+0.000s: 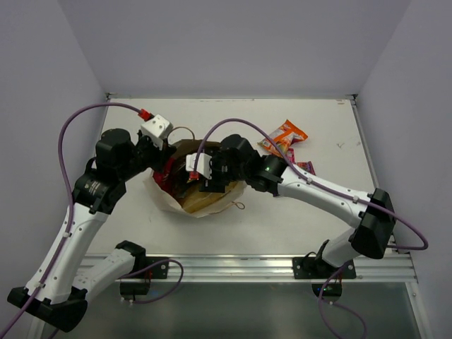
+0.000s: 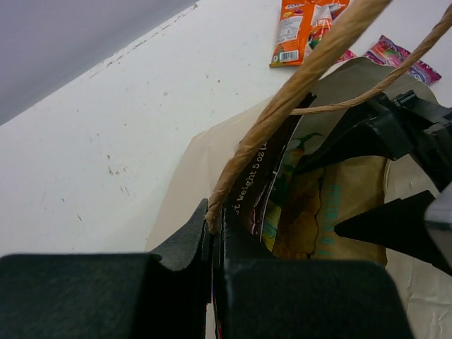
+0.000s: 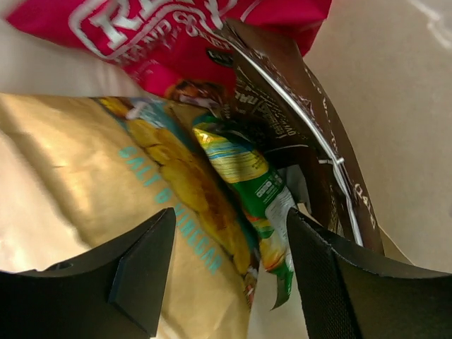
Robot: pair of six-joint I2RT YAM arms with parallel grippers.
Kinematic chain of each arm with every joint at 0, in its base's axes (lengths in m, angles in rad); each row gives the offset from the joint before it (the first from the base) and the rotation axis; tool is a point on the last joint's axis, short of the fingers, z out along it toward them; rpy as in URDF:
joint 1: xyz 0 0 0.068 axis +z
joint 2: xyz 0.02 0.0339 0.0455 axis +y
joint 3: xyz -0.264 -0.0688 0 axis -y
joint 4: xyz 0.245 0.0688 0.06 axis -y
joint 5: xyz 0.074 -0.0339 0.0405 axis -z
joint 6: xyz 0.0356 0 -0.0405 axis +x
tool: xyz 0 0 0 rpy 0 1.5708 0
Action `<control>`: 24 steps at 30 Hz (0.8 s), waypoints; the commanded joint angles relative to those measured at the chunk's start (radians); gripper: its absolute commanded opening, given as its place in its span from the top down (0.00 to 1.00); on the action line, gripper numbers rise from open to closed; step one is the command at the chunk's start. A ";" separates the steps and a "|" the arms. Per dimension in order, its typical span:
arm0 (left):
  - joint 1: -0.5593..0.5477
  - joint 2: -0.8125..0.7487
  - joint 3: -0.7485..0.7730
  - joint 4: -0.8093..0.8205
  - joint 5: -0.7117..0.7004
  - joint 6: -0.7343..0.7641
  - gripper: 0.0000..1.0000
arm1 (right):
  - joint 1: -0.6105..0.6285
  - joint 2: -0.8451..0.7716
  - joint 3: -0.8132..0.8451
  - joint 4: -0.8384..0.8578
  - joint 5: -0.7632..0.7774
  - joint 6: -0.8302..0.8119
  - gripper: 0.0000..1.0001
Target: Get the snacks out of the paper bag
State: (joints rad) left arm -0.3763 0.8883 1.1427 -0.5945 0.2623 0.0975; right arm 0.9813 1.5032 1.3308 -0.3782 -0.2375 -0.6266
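Left pincer [image 2: 212,222]: pinched shut on paper bag [image 2: 187,176] rim at cord handle [image 2: 304,70], probably propping mouth open. Right pincer [image 3: 229,244]: inside mouth, jaws apart, gripping nothing, straddling green packet [image 3: 244,173] beside tan packet [image 3: 92,155]. Bag left of bench [image 1: 318,219] centre; orange packet [image 1: 284,134] out toward far-right corner, bare room there.

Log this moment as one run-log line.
left gripper: shut on handle | right gripper: open, in bag, over green packet | orange packet: out, on table
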 commanded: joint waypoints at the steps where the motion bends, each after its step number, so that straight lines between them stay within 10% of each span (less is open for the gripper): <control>1: -0.006 -0.003 0.055 0.038 0.049 -0.005 1.00 | 0.000 0.029 0.013 0.073 0.046 -0.054 0.32; 17: -0.006 0.008 0.058 0.036 0.063 -0.019 1.00 | 0.000 0.213 0.008 0.173 0.133 -0.114 0.32; 24: -0.006 0.014 0.052 0.036 0.052 -0.018 1.00 | 0.005 0.190 0.010 0.153 0.115 -0.096 0.85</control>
State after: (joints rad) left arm -0.3763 0.9047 1.1545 -0.6090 0.3008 0.0895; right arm 0.9817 1.7218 1.3293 -0.2237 -0.1223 -0.7288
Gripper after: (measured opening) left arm 0.032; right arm 0.214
